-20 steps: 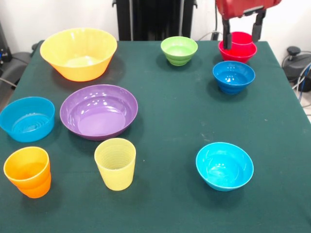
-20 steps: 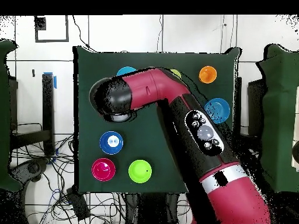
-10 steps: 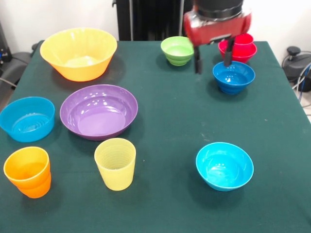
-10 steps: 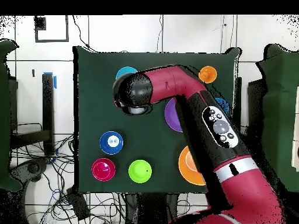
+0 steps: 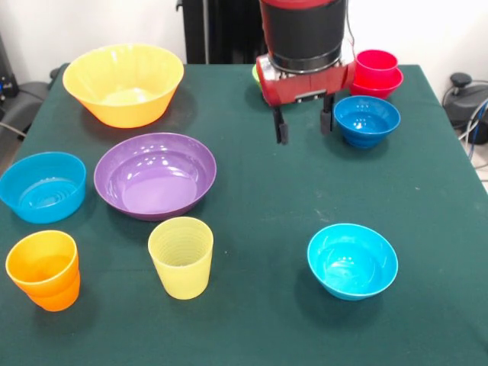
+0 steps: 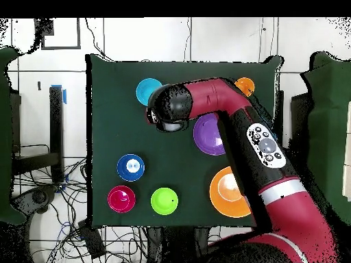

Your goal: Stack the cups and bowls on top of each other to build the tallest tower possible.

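The tower, a red tumbler nested in a small red bowl [image 5: 377,72], stands at the far right of the front view; from overhead it is the red bowl [image 6: 121,198]. My gripper [image 5: 303,126] is open and empty, hanging above the cloth just left of the dark blue bowl [image 5: 367,120]. It hides most of the lime green bowl [image 6: 164,201]. The cyan bowl [image 5: 352,260], pale yellow cup [image 5: 181,256], orange cup [image 5: 44,269], light blue bowl [image 5: 42,187], purple bowl [image 5: 155,175] and yellow-orange bowl [image 5: 123,82] stand apart on the table.
The table has a dark green cloth [image 5: 259,198]. In the overhead view the arm [image 6: 226,123] crosses the purple bowl [image 6: 206,135] and covers the pale yellow cup and the light blue bowl. Cables lie beyond the table's edges.
My gripper has left the red tower and moved toward the table's middle, lower and nearer the camera in the front view. It stays open and empty. No cup or bowl has moved.
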Available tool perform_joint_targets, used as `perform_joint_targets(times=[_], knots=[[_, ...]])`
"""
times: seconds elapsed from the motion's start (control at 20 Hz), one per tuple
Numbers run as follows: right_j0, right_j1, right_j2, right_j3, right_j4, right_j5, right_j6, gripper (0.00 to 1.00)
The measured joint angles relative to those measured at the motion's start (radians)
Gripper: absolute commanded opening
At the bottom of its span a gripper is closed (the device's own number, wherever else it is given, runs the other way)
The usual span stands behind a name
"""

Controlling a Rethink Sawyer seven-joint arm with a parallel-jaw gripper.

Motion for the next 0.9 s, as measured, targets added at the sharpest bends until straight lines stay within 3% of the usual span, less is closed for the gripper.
perform_joint_targets(times=[0.5, 0.9], knots=[[0.001, 0.063, 0.004, -0.104, -0.046, 0.015, -0.067, 1.0], [-0.013, 0.066, 0.004, -0.165, -0.053, 0.122, -0.206, 1.0]])
